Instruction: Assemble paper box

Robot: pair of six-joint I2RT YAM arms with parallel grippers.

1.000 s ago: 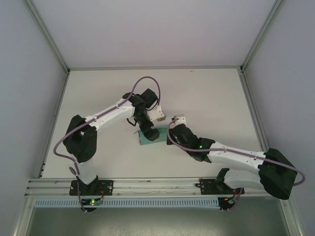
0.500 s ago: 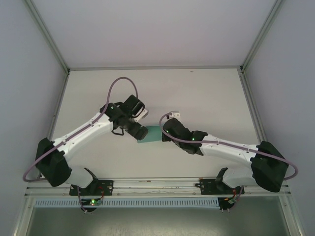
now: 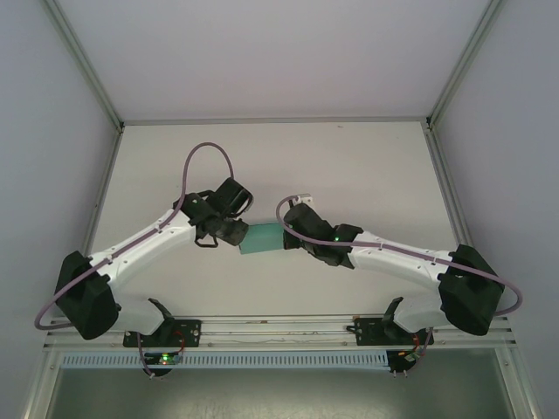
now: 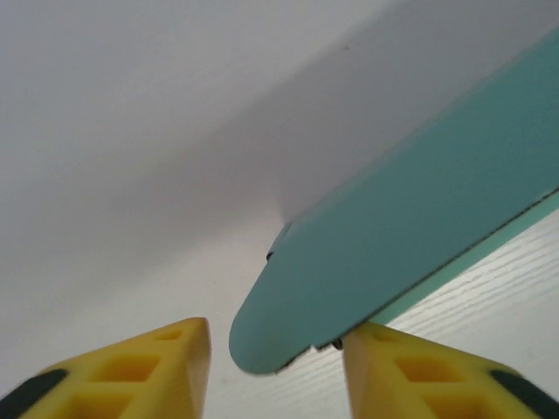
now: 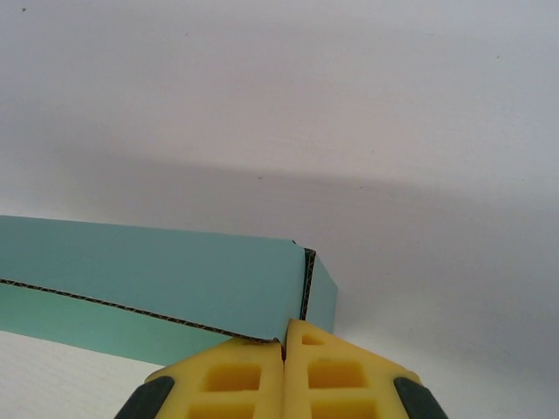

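With my right gripper (image 5: 286, 330) pinched on the paper box (image 3: 262, 238), its rounded flap lies between my left gripper's (image 4: 278, 339) parted fingers.

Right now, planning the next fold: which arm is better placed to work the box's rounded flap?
Left. Its hand stands open around the rounded flap of the paper box, while the right hand is shut on a corner at the other end, probably anchoring it.

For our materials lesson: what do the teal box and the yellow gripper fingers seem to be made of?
Teal box: thin corrugated card, matte; the cut edge shows dark fluting. Yellow fingers: probably moulded plastic, matte, with recessed pockets.
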